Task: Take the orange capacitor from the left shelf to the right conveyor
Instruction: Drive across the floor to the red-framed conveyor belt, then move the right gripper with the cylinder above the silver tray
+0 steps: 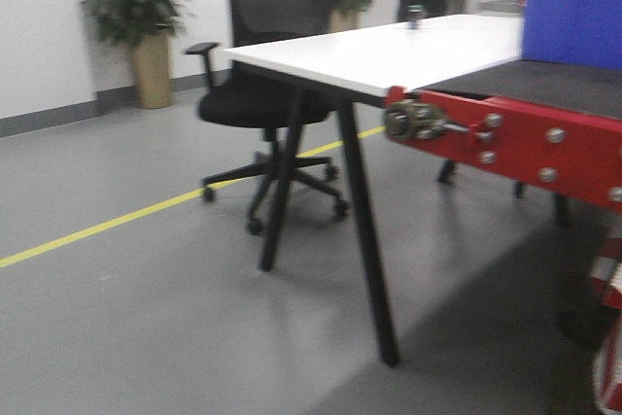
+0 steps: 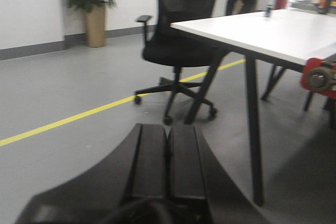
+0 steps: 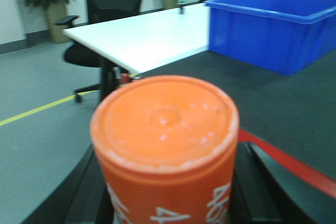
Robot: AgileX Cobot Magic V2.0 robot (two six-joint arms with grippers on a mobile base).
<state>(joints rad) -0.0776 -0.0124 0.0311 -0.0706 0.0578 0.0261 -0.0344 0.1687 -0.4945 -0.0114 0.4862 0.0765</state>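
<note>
The orange capacitor [image 3: 165, 145], a thick orange cylinder with white lettering, fills the right wrist view, held between my right gripper's [image 3: 167, 192] black fingers [image 3: 97, 192]. It hangs just before the conveyor's red edge [image 3: 294, 169] and black belt [image 3: 262, 98]. The conveyor also shows in the front view, with its red frame [image 1: 525, 143] and black belt [image 1: 554, 80]. My left gripper [image 2: 168, 161] is shut and empty, its two black pads pressed together, pointing over the grey floor. The left shelf is out of view.
A blue bin [image 3: 275, 24] stands on the belt. A white table [image 1: 389, 51] on black legs adjoins the conveyor, with a black office chair [image 1: 272, 94] behind it. A yellow line [image 1: 146, 213] crosses the grey floor. Potted plants [image 1: 136, 31] stand by the wall.
</note>
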